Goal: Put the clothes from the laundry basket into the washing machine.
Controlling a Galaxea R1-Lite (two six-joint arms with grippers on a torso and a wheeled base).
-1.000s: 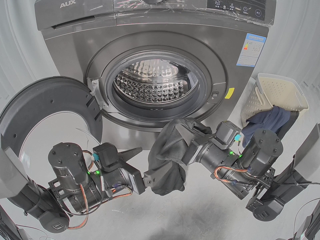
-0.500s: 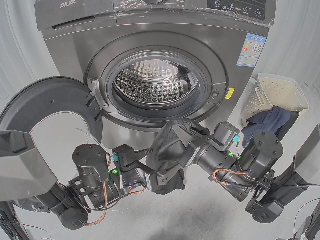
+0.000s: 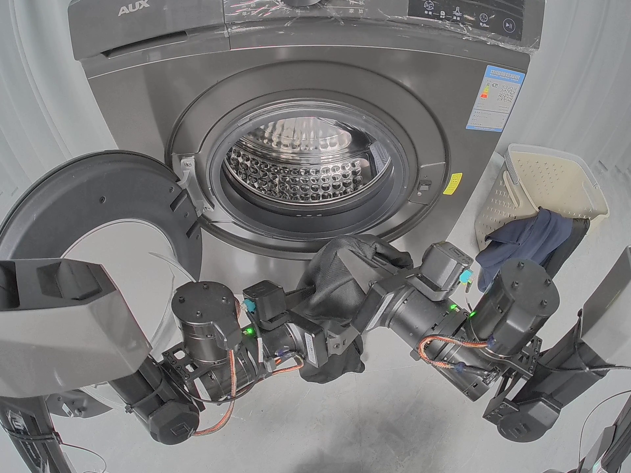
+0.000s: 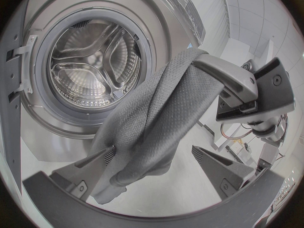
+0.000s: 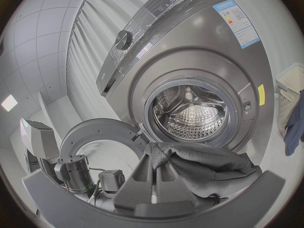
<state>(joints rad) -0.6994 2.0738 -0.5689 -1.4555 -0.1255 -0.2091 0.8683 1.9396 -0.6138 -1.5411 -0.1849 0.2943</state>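
Garment (image 3: 328, 277): dark grey mesh, hanging from the right gripper (image 5: 155, 165), low before the washing machine (image 3: 151, 100).
Right gripper: fingers pressed together on the cloth's top fold.
Left gripper (image 4: 152, 148): fingers spread wide; cloth hangs between, against one finger.
Hidden: right fingertips, under cloth in the head view.
Room: drum (image 3: 302, 165) mouth open beyond both grippers; door (image 3: 79, 192) swung outboard of the left; laundry basket (image 3: 559, 156) well outboard of the right.

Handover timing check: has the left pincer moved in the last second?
Yes. The left pincer slid right, away from the open door, up to the dark garment in the right pincer.
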